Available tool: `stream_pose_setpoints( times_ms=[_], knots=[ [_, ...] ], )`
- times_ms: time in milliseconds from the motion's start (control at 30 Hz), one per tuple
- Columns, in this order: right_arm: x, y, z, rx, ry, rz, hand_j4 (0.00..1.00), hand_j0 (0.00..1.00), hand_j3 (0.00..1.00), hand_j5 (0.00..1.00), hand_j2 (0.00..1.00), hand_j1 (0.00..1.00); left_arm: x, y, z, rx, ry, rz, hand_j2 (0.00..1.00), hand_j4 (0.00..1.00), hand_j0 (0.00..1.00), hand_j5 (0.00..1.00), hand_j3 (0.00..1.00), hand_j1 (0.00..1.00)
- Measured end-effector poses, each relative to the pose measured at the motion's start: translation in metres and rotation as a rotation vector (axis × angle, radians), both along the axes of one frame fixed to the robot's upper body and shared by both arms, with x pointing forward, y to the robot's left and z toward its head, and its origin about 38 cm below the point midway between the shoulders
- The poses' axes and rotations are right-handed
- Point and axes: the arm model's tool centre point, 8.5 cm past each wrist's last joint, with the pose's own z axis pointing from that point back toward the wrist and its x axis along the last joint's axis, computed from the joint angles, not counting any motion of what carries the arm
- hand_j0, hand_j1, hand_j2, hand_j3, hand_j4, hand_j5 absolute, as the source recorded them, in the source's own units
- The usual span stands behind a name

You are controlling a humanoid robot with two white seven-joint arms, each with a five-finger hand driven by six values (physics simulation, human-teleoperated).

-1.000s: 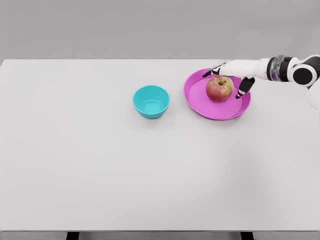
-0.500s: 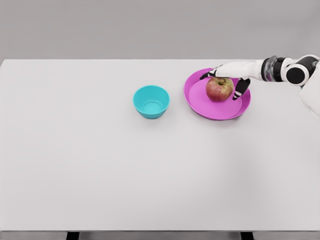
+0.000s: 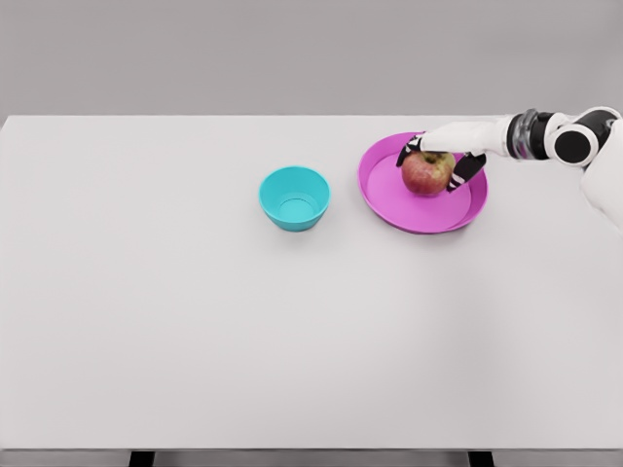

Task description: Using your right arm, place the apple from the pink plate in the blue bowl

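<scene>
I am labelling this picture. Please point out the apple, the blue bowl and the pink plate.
apple (image 3: pixel 426 175): head view, front of its red skin.
blue bowl (image 3: pixel 277 211): head view, outer wall at front left.
pink plate (image 3: pixel 382 195): head view, bare floor left of the apple.

Right hand cupped over apple on pink plate, blue bowl apart
</scene>
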Motion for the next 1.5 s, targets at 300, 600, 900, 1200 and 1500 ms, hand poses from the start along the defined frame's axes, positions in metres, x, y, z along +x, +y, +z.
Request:
stream_pose_setpoints(
  times_ms=[300, 600, 900, 1200, 1500],
  knots=[
    [0.01, 0.008, 0.034, 0.004, -0.067, 0.021, 0.47, 0.47, 0.47, 0.47, 0.47, 0.47, 0.0, 0.0, 0.0, 0.0, 0.0, 0.0, 1.0, 1.0, 1.0, 1.0, 1.0, 1.0],
    [0.001, 0.067, 0.067, 0.036, -0.162, 0.192, 0.47, 0.47, 0.47, 0.47, 0.47, 0.47, 0.0, 0.0, 0.0, 0.0, 0.0, 0.0, 1.0, 1.0, 1.0, 1.0, 1.0, 1.0],
    [-0.011, 0.133, 0.069, 0.081, -0.176, 0.326, 0.48, 0.48, 0.48, 0.48, 0.48, 0.48, 0.0, 0.0, 0.0, 0.0, 0.0, 0.0, 1.0, 1.0, 1.0, 1.0, 1.0, 1.0],
    [-0.024, 0.179, 0.047, 0.058, -0.133, 0.419, 0.51, 0.51, 0.51, 0.51, 0.51, 0.51, 0.0, 0.0, 0.0, 0.0, 0.0, 0.0, 1.0, 1.0, 1.0, 1.0, 1.0, 1.0],
    [-0.024, 0.185, 0.029, 0.024, -0.092, 0.418, 1.0, 1.0, 1.0, 1.0, 1.0, 1.0, 0.0, 0.0, 0.0, 0.0, 0.0, 0.0, 1.0, 1.0, 1.0, 1.0, 1.0, 1.0]
  ],
)
